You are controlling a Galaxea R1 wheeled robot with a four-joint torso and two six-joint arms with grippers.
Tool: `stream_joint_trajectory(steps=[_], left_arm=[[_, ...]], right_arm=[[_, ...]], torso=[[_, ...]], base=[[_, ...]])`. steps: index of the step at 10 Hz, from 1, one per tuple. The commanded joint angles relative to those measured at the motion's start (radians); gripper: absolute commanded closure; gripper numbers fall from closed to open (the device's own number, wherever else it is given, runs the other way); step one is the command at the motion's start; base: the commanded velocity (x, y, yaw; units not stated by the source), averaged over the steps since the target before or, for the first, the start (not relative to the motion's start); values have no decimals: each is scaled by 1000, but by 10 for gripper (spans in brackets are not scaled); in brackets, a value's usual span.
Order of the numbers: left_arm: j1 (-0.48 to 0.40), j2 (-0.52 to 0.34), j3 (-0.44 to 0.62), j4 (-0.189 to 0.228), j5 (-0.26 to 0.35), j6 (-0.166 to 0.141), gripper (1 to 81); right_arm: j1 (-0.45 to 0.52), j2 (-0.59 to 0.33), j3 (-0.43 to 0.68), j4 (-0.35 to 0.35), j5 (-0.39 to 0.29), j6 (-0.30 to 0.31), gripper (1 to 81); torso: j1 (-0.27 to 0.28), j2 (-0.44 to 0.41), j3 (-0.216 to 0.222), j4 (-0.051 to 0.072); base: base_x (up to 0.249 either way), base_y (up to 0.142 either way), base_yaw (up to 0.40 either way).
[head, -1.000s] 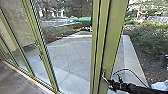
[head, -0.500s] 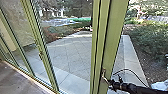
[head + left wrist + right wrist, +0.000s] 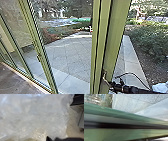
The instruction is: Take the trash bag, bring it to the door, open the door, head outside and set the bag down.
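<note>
Your L wrist cam's got the trash bag (image 3: pixel 35 116); head cam, your R gripper (image 3: pixel 111 84) at the door handle (image 3: pixel 104 75). Can't tell either grip, open or closed.

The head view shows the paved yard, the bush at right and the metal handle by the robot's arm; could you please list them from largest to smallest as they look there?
1. Paved yard
2. Bush
3. Metal handle

There is 1 door handle: the metal handle (image 3: pixel 104 75) right at the right gripper (image 3: pixel 111 85). 1 black cable (image 3: pixel 132 73) arches above that gripper; 1 trash bag (image 3: pixel 33 115) is at the left gripper (image 3: pixel 42 139).
</note>
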Motion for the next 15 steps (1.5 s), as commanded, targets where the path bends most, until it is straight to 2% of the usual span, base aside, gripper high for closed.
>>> stream_joint_trajectory(steps=[1,3,6,9,12,15], left_arm=[[-8,-1,7,-1,82,-1,811],[-8,1,7,-1,82,-1,811],[-8,7,7,2,82,1,811],[-8,10,7,4,82,2,811],[-8,10,7,4,82,4,811],[-8,12,10,4,82,5,811]], right_arm=[[205,-19,-84,80,-265,84,10],[224,-55,-16,79,-270,82,10],[250,-135,105,77,-319,81,10],[274,-186,165,77,-325,81,10],[333,-267,249,71,-362,81,10],[409,-370,357,33,-443,81,10]], torso=[[2,0,0,0],[2,0,0,0],[3,1,0,0],[6,4,-2,1],[8,5,-3,1],[10,7,-4,1]], base=[[99,0,0],[98,0,0],[83,0,0],[65,0,0],[64,0,0],[0,0,0]])
